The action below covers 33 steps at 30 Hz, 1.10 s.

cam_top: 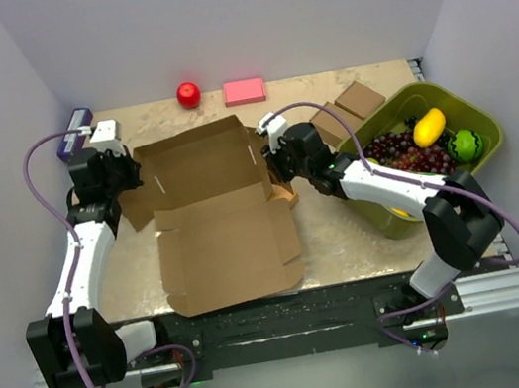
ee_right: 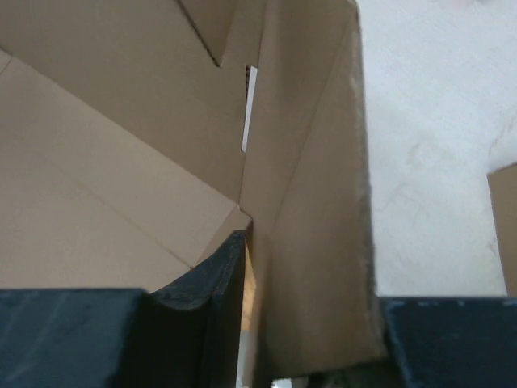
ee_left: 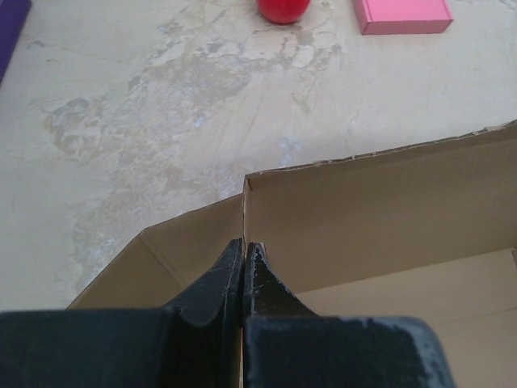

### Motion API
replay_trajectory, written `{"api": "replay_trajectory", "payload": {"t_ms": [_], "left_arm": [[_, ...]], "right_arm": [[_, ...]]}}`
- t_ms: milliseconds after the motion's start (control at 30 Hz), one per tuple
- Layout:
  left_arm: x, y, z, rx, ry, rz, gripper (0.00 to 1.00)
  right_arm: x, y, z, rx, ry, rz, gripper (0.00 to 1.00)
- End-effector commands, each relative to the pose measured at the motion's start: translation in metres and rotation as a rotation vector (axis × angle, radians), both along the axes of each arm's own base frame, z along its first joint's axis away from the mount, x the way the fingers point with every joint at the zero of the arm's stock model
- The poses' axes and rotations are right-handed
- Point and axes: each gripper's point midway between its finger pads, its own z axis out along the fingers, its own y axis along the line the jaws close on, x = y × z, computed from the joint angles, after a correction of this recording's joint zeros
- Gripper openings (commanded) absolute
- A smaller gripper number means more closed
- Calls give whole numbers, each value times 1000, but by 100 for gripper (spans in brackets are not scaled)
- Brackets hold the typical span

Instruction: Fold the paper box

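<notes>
The paper box (cam_top: 213, 212) lies at the table's middle, its far half raised into a shallow tray and its lid flap flat toward me. My left gripper (cam_top: 124, 178) is shut on the tray's left side wall; in the left wrist view the fingertips (ee_left: 244, 246) pinch the wall's thin edge (ee_left: 243, 214) at the corner. My right gripper (cam_top: 278, 157) is at the tray's right wall. In the right wrist view its jaws (ee_right: 307, 242) stand apart around the raised side wall (ee_right: 315, 202). One finger (ee_right: 222, 283) is inside the box; the other is hidden behind the cardboard.
A red apple (cam_top: 188, 94) and a pink box (cam_top: 243, 90) sit at the back; a purple item (cam_top: 73, 131) is at the back left. Two small brown boxes (cam_top: 359, 98) (cam_top: 333, 124) lie right of the tray. A green basket (cam_top: 459, 98) of fruit stands at the right.
</notes>
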Motion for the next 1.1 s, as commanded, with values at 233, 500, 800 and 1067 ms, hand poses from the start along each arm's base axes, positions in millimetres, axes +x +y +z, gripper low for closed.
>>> {"api": "replay_trajectory", "payload": {"t_ms": [233, 500, 800, 1067], "left_arm": [[2, 32, 26, 93, -90, 163, 0], [2, 43, 31, 91, -100, 238, 0], [-5, 41, 37, 63, -126, 244, 0], [-2, 14, 33, -51, -109, 142, 0]], "right_arm": [[25, -18, 60, 80, -131, -233, 99], [-34, 33, 106, 237, -201, -211, 98], [-82, 191, 58, 319, -48, 45, 95], [-99, 284, 20, 419, 38, 241, 93]]}}
